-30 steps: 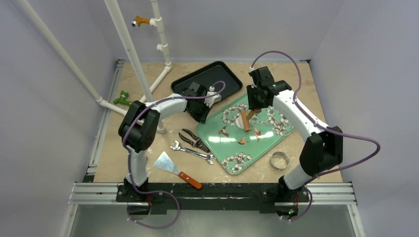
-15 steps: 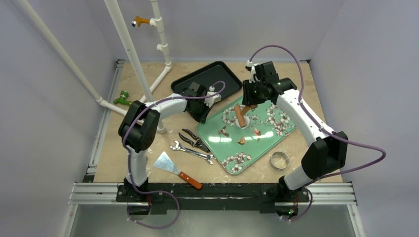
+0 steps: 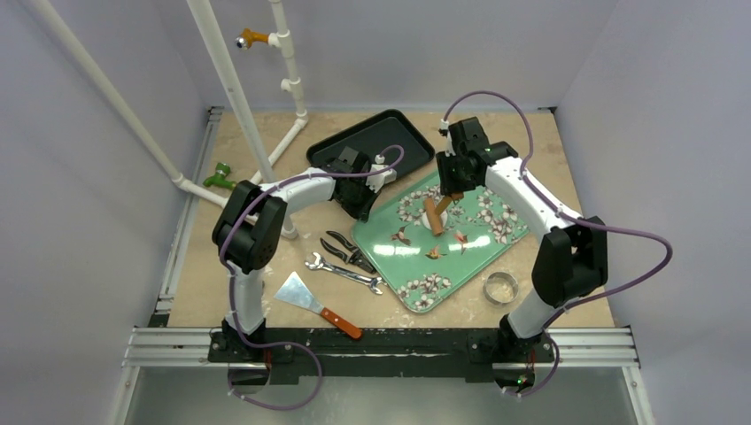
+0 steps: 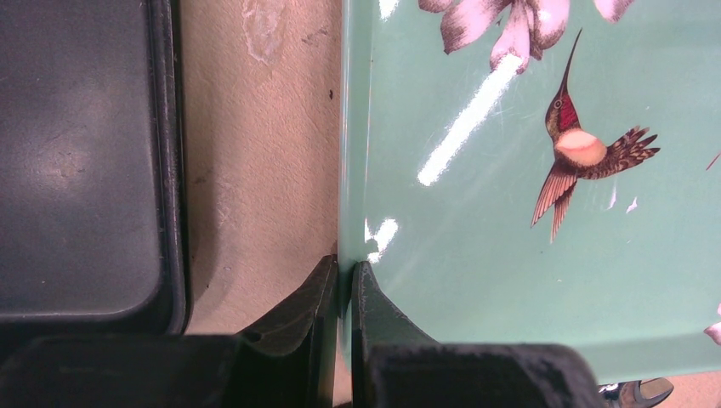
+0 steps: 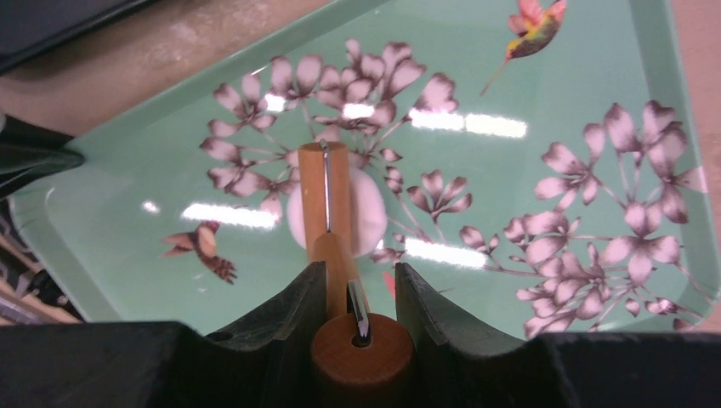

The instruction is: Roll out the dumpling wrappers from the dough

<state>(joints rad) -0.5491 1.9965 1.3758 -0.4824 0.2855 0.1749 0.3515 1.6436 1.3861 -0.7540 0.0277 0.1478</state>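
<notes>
A thin white dumpling wrapper [image 5: 367, 212] lies flat on the green flowered tray [image 5: 127, 212], among its blossom prints. My right gripper [image 5: 357, 268] is shut on the handle of a wooden roller [image 5: 327, 191]. The roller's barrel rests across the middle of the wrapper and hides its centre. In the top view the roller [image 3: 434, 215] sits at the far part of the tray [image 3: 416, 266], below my right gripper [image 3: 452, 197]. My left gripper [image 4: 345, 263] is shut on the tray's left rim [image 4: 353, 170]; in the top view the left gripper [image 3: 363, 208] is at the tray's left corner.
A black tray [image 3: 372, 142] stands behind the green one, close to the left gripper. Pliers [image 3: 347, 251], a wrench [image 3: 344, 273] and a scraper [image 3: 314, 304] lie left of the green tray. A metal ring [image 3: 500, 287] sits at the near right. White pipes [image 3: 235, 97] rise at the back left.
The right arm pushed the roller toward the far left over the wrapper, then drew it back a little. The left gripper has kept its hold on the tray rim without moving.
</notes>
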